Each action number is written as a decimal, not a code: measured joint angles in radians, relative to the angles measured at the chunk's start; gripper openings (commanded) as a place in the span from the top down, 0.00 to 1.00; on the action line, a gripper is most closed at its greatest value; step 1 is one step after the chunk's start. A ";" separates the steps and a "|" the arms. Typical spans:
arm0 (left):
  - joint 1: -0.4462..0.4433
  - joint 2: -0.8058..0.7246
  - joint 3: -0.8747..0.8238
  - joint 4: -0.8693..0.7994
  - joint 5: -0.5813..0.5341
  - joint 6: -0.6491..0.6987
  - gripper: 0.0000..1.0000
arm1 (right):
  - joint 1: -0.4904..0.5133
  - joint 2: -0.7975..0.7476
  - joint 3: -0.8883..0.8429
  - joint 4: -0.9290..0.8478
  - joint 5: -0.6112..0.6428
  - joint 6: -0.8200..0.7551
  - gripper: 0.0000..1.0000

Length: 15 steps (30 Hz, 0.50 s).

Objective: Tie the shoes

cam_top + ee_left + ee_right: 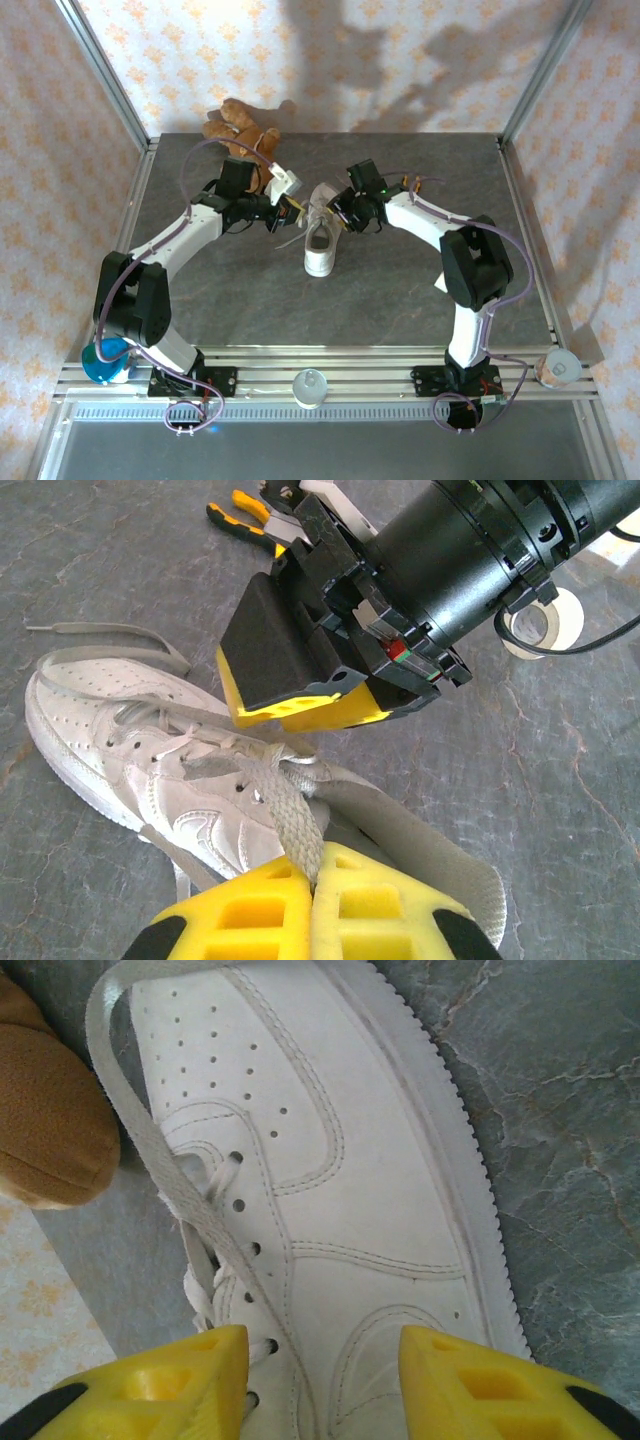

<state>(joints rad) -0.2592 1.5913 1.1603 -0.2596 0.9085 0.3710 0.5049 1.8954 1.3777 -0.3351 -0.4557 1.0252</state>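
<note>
over the grey table [400, 310], from the top camera: looking down on the white sneaker [318, 248] near the middle, flanked closely by the left gripper [292, 210] and the right gripper [343, 212], both hanging at its laced end. also noting a brown teddy bear [238, 128] at the far edge, behind the left arm, apart from the shoe.

through the left wrist camera: pinching a flat white lace [292, 815] between the left gripper's yellow fingers [250, 915], pressed tight together, with the strand running up from the eyelets into them. seeing the sneaker spread across the lower left and the right gripper hovering just beyond it. farther off on the table, spotting yellow-handled pliers [245, 515] and a roll of tape [540, 620].

through the right wrist camera: holding nothing, with the two yellow fingers spread wide over the sneaker's side panel. not able to tell whether touching the leather. catching another stretch of lace curving loose round the toe and down past the eyelets, with the teddy bear just beside it on the left.

judging progress as early: gripping one lace and little more. showing no crossed knot, no loops, no bow. leaving nearly everything to do: taking the other end with the free gripper, crossing the strands, pulling snug, then forming and cinching the bow.
</note>
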 measured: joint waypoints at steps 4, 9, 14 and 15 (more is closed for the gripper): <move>0.005 -0.002 -0.004 0.005 -0.001 -0.007 1.00 | 0.008 0.000 -0.002 0.000 -0.001 0.003 0.61; 0.005 -0.002 -0.008 0.014 -0.004 -0.008 1.00 | 0.021 0.000 -0.002 0.001 -0.001 0.002 0.65; 0.005 -0.002 -0.011 0.019 -0.008 -0.008 1.00 | 0.021 0.012 0.019 0.003 -0.012 -0.032 1.00; 0.005 -0.002 -0.011 0.019 -0.008 -0.008 1.00 | 0.021 0.012 0.022 0.001 -0.012 -0.042 1.00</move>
<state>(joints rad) -0.2543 1.5894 1.1488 -0.2409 0.9005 0.3626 0.5259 1.9076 1.3994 -0.3344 -0.4679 0.9829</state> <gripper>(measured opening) 0.044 0.044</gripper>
